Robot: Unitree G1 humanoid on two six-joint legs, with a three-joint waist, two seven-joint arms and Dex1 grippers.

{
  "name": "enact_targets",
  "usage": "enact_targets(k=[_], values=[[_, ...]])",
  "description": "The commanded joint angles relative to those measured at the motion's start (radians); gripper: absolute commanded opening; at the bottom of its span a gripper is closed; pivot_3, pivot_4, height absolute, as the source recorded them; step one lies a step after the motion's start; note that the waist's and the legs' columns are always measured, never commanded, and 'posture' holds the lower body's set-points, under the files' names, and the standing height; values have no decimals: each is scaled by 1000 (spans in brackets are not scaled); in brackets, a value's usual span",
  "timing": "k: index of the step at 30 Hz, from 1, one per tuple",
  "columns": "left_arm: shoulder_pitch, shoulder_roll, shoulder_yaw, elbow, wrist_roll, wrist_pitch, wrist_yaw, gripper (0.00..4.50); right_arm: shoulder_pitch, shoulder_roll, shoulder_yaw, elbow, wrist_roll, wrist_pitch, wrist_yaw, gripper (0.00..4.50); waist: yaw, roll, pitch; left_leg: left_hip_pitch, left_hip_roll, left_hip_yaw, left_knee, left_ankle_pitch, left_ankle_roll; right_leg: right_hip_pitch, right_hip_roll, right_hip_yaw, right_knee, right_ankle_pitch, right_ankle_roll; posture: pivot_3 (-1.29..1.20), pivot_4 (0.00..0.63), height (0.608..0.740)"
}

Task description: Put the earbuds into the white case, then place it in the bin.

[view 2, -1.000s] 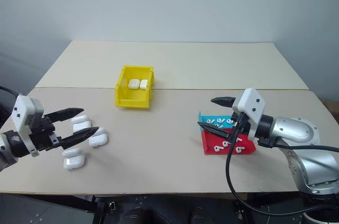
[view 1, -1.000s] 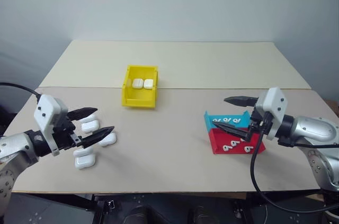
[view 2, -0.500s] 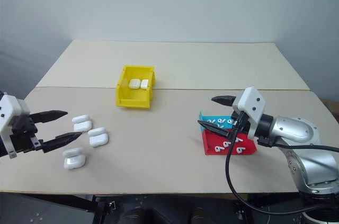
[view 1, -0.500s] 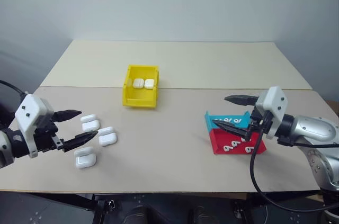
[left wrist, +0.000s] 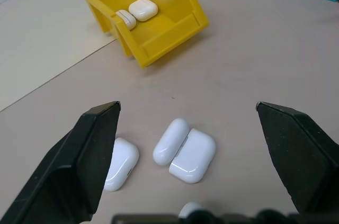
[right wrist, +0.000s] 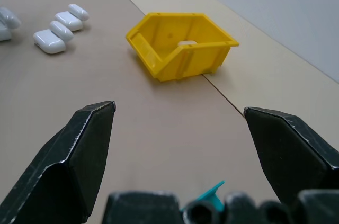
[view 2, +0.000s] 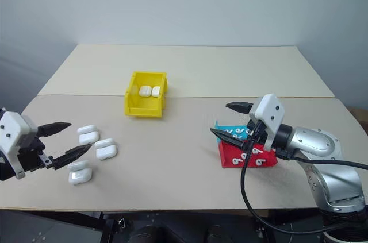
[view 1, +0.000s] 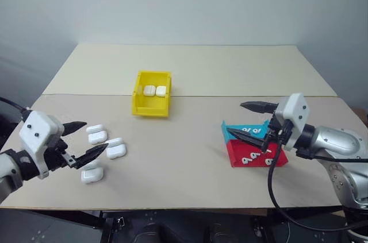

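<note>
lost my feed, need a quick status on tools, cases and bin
Left tool open, empty, beside loose white cases. Right tool open, empty, over red tray of earbuds. Yellow bin holds two cases. Nothing blocking.

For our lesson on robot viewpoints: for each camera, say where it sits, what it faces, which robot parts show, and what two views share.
Left and right eye views: on the head, looking down over the table; both arms show, left claw and right claw open.
Left wrist view: faces white cases between its own black fingers.
Right wrist view: looks along the table, between its own fingers.
Shared: both wrist views show the yellow bin.
</note>
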Motion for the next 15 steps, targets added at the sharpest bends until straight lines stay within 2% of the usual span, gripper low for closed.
enact_targets(k=[1,4,6,10,12,15], values=[[-25,25,36,-46,4,65,64,4482,-24,-10,9,-41,-29,-41,-1,4500,1,0,0,0,0,0,0,0,0,0,0,0,0,0,0,0,150,740],[-53,38,47,-73,-8,177,145,4482,-18,-15,-5,-48,-26,-40,2,4500,2,0,0,0,0,0,0,0,0,0,0,0,0,0,0,0,150,740],[-120,57,45,-78,-44,330,229,4482,-29,-18,-4,-44,-23,-36,6,4500,2,0,0,0,0,-1,0,0,0,0,0,0,0,0,0,0,150,740],[-377,64,-24,-78,-73,727,420,4482,-85,-12,26,5,-46,-40,8,4500,3,0,0,2,0,-2,0,0,0,2,0,0,1,0,0,0,150,740],[-514,49,-30,-72,-93,890,446,4482,-122,-13,30,27,-37,-19,12,4500,2,-1,0,2,-1,-3,0,0,0,2,0,0,1,0,0,0,150,740],[-574,37,-27,-110,-117,954,439,4482,-139,-19,34,55,-41,-38,36,4500,-4,-1,0,2,-1,-3,0,0,-1,1,0,1,1,0,0,0,150,740]])
